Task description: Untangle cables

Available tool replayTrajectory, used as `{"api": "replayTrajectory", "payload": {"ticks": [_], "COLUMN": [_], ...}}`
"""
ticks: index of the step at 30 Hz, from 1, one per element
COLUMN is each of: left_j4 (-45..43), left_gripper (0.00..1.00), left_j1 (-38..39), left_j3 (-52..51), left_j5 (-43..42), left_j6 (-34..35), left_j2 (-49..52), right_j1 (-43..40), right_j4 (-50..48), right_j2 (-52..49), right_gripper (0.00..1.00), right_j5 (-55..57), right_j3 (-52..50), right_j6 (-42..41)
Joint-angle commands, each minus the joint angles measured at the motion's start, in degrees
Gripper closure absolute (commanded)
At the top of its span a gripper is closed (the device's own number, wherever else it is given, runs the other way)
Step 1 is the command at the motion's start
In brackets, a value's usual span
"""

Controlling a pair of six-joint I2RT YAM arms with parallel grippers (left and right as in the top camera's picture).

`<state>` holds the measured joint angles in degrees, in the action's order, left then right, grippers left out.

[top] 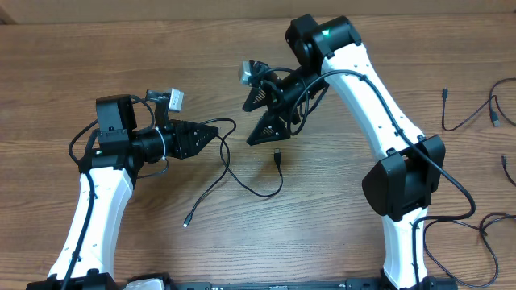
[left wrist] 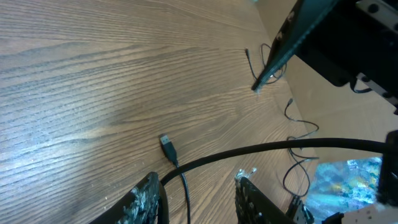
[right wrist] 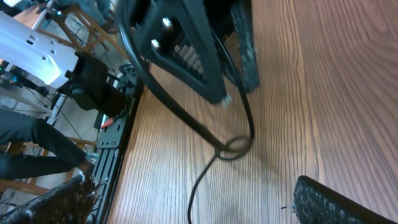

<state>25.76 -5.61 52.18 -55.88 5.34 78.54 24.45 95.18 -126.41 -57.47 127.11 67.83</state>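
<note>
between the fingertips of the left hand (left wrist: 199,186), which stand apart, one black cable (left wrist: 249,151) crosses the gap right at the tips. it seems to touch one finger; whether it bears on the other i cannot tell. just past it on the table (left wrist: 74,93) lies a usb plug (left wrist: 166,144). seen from overhead, that cable leaves the left hand's tip, runs toward the right arm, curls back up to the plug, and sends a second tail toward the table's near edge. farther on, the right hand (top: 256,113) hangs wide open above the curl, where a small loop (right wrist: 233,146) shows. the left hand is nearer and the cable lies crosswise to its jaws. far off to the right lie more cables (top: 445,109), well apart.
</note>
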Motion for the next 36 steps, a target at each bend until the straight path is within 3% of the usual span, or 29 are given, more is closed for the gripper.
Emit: {"api": "replayTrajectory", "payload": {"ticks": [1, 4, 8, 15, 18, 20, 21, 25, 26, 36], "left_j4": [-0.09, -0.28, -0.81, -2.12, -3.17, -3.39, -3.50, -3.48, -3.48, -0.02], "left_gripper": [0.90, 0.78, 0.75, 0.72, 0.68, 0.62, 0.54, 0.21, 0.18, 0.13], "left_j1": [1.66, 3.28, 4.72, 4.90, 4.90, 4.90, 4.90, 4.90, 4.90, 4.90], "left_j3": [0.59, 0.59, 0.59, 0.59, 0.59, 0.59, 0.59, 0.59, 0.59, 0.59], "left_j5": [0.20, 0.83, 2.47, 4.04, 4.04, 4.02, 4.02, 4.02, 4.02, 2.25], "left_j6": [-1.57, -1.57, -1.53, -0.85, -0.59, -0.59, -0.59, -0.66, -0.66, -7.78], "left_j2": [-0.59, -0.59, -0.59, -0.59, -0.59, -0.59, -0.59, -0.59, -0.59, -0.59], "right_j1": [1.05, 1.79, 3.17, 3.74, 4.20, 4.44, 4.48, 4.37, 4.24, -1.64], "right_j4": [-1.75, -2.05, -1.33, 0.76, 1.31, 1.66, 1.62, 1.57, 1.53, -14.47], "right_j2": [0.22, 0.22, 0.22, 0.22, 0.22, 0.22, 0.22, 0.22, 0.22, 0.22], "right_gripper": [0.00, 0.00, 0.05, 0.46, 0.79, 0.91, 0.96, 0.96, 0.96, 0.96], "right_j5": [-4.85, -7.15, -6.43, -5.07, -5.16, -5.14, -5.16, -5.16, -5.20, -3.96], "right_j3": [0.33, 0.33, 0.33, 0.33, 0.33, 0.33, 0.33, 0.33, 0.33, 0.33], "right_j6": [1.64, 1.62, 0.94, 1.01, 0.96, 0.98, 0.76, 0.76, 0.74, -25.40]}}
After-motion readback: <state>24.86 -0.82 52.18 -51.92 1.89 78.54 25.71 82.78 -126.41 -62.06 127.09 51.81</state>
